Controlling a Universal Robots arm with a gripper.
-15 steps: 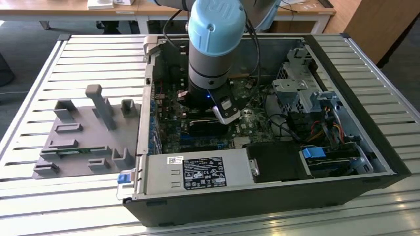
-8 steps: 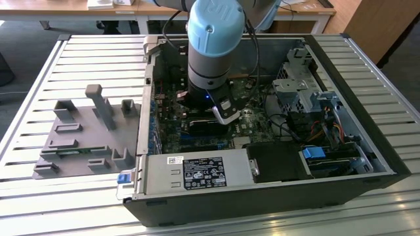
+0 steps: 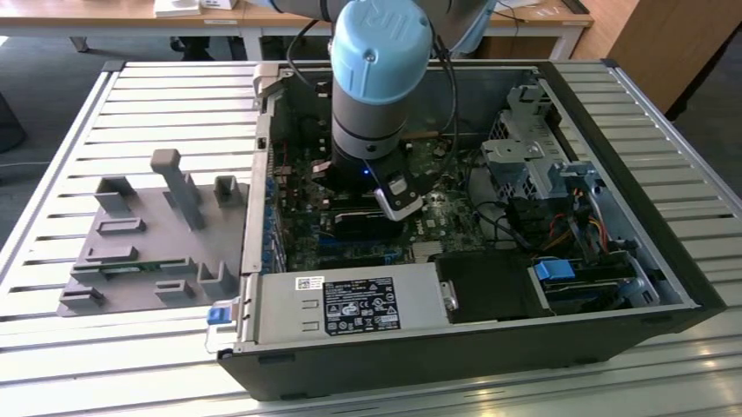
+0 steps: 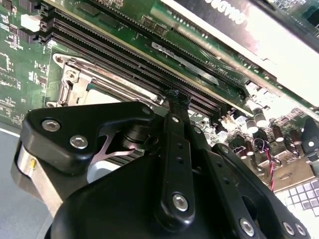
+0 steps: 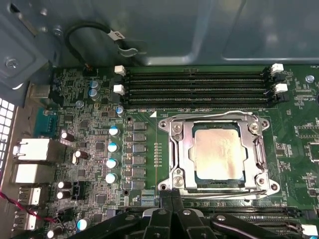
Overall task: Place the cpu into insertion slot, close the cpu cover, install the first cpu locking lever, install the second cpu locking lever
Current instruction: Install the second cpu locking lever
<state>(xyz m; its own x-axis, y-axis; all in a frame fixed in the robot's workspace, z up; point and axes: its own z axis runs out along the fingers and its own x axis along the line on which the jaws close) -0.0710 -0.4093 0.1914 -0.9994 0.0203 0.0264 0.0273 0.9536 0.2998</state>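
In the first wrist view the cpu (image 5: 218,154), its silver-grey top up, lies flat in the insertion slot (image 5: 167,185) on the green motherboard. The cpu cover (image 5: 182,152), a silvery frame with a square window, lies down around it. A thin wire lever (image 5: 224,192) runs along the frame's edge nearest my gripper. My gripper (image 5: 172,195) is shut with nothing visible between its black fingers, and its tip stands just off that edge of the socket. In the second wrist view the gripper (image 4: 177,99) points down beside the socket frame (image 4: 94,82). In the exterior view the gripper (image 3: 391,208) is low inside the computer case.
Long black memory slots (image 5: 199,87) run along the far side of the socket, with a row of capacitors (image 5: 113,149) beside it. The case walls, the power supply (image 3: 347,304), the drive cage (image 3: 533,156) and cables hem the arm in. A grey fixture (image 3: 151,234) sits on the slatted table.
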